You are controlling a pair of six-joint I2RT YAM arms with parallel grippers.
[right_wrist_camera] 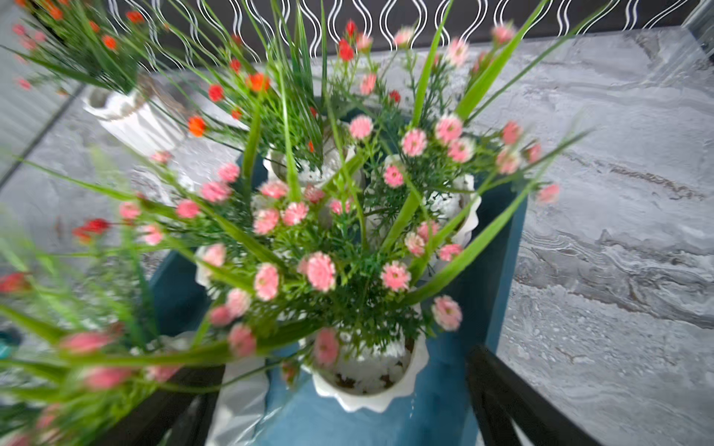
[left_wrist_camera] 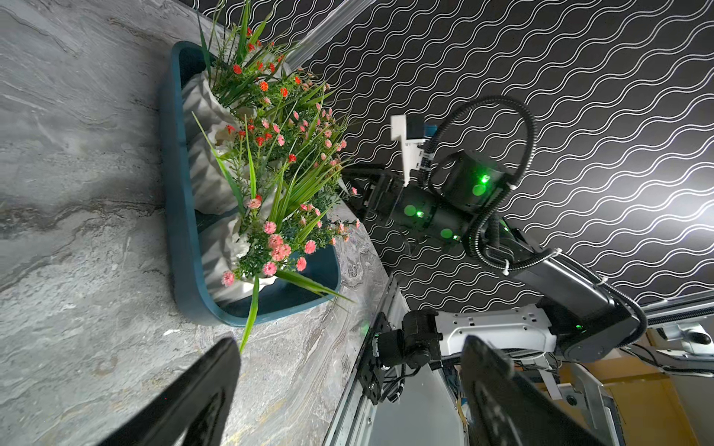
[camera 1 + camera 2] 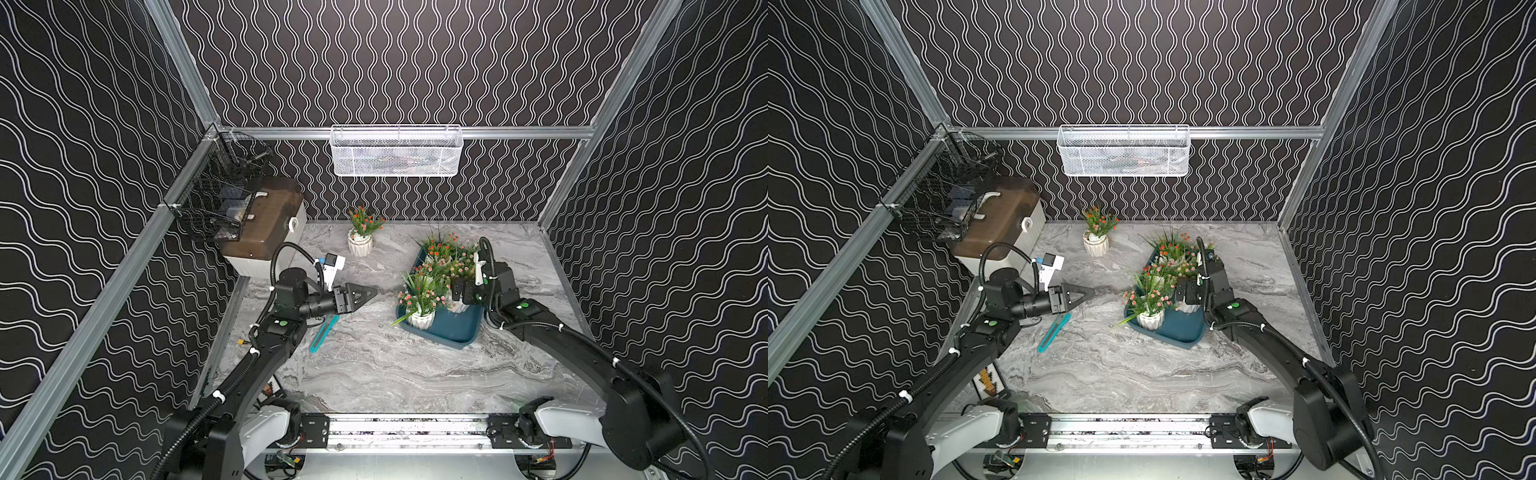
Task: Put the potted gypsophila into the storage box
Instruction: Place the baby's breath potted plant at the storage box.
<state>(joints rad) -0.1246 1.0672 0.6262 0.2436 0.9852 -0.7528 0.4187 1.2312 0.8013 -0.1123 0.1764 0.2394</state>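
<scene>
Right wrist view: the right jaws gape wide either side of a small white ribbed pot of pink-flowered gypsophila (image 1: pixel 367 382), gripping nothing, and that pot stands in the shallow dark-teal plastic storage box (image 1: pixel 502 270) among three more. Over the grey marble counter (image 3: pixel 395 374) the left jaws hang open and empty. Far back by the wall a fifth pot (image 3: pixel 360 245), orange-flowered, stands alone outside the box.

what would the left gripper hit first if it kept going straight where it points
Probably the leaves of the nearest potted gypsophila in the storage box, though how high the left gripper sits is unclear.
</scene>
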